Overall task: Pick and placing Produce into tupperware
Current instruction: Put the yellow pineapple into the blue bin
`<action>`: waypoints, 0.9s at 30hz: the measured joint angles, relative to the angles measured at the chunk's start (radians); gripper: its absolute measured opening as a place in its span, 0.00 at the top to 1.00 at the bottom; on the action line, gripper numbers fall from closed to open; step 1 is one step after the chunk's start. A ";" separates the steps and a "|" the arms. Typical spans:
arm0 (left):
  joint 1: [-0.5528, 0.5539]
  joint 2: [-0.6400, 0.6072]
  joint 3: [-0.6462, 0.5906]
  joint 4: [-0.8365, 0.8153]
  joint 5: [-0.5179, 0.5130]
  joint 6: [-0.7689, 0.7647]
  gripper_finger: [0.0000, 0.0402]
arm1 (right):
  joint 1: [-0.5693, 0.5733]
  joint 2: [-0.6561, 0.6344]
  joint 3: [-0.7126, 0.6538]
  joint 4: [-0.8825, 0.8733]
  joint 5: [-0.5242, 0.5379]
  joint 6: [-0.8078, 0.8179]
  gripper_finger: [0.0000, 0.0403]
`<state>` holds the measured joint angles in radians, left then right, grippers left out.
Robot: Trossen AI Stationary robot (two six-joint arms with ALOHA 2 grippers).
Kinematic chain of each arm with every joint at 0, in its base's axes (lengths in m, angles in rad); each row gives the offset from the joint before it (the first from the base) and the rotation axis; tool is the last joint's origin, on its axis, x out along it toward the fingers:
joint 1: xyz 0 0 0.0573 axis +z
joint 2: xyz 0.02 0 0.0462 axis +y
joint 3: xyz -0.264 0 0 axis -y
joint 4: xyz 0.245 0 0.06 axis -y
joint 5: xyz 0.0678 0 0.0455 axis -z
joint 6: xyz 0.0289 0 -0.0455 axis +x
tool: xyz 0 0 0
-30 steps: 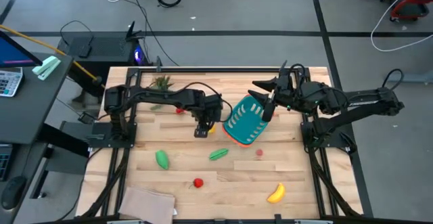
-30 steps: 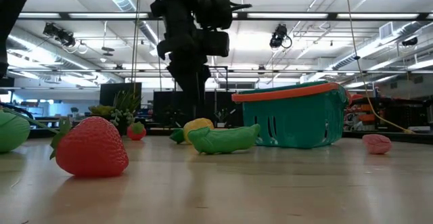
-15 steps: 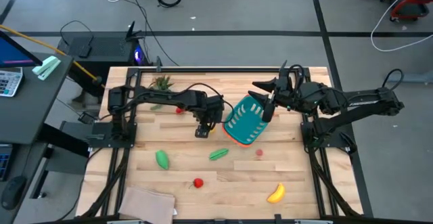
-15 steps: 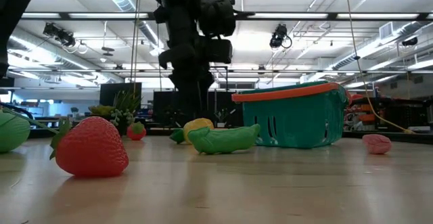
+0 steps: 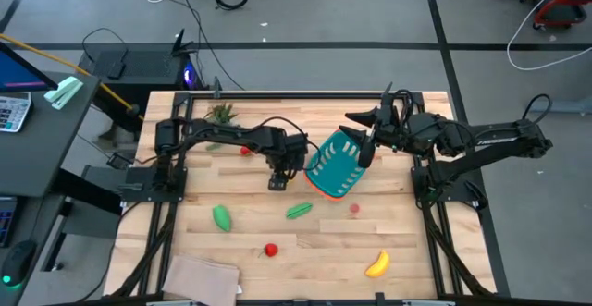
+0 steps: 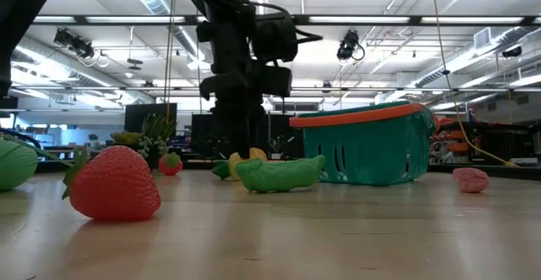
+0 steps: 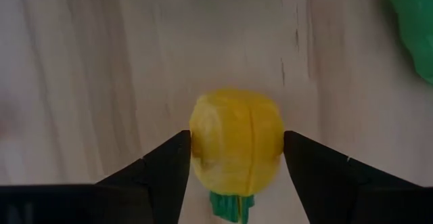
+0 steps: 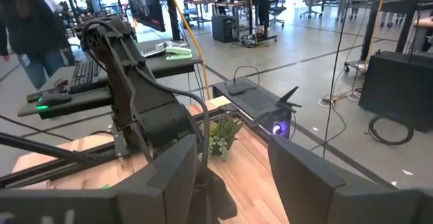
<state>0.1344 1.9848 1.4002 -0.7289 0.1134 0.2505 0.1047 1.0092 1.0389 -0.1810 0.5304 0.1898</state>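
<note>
Yellow chunk (image 7: 236, 141), teal basket (image 5: 334, 165)

basket (image 5: 335, 165): 1 | green pods (image 5: 298, 211): 2, one near basket | red pieces (image 5: 270, 249): 2, apart from basket | pink piece (image 5: 353, 209): 1, just beside basket | banana (image 5: 376, 265): 1 | yellow chunk (image 7: 235, 139): 1, beside basket | plant (image 5: 220, 114): 1 | cloth (image 5: 201, 276): 1 | arms (image 5: 231, 135): 2

wooden table (image 5: 407, 250), banana (image 5: 376, 265), tan cloth (image 5: 202, 279)
</note>
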 joint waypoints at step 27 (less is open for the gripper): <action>-0.006 0.018 0.001 0.023 0.004 -0.057 0.49 | 0.000 0.000 0.000 -0.030 0.000 0.000 0.52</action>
<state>0.1280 2.0025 1.4014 -0.7060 0.1169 0.1939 0.1047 1.0088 1.0389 -0.2108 0.5301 0.1902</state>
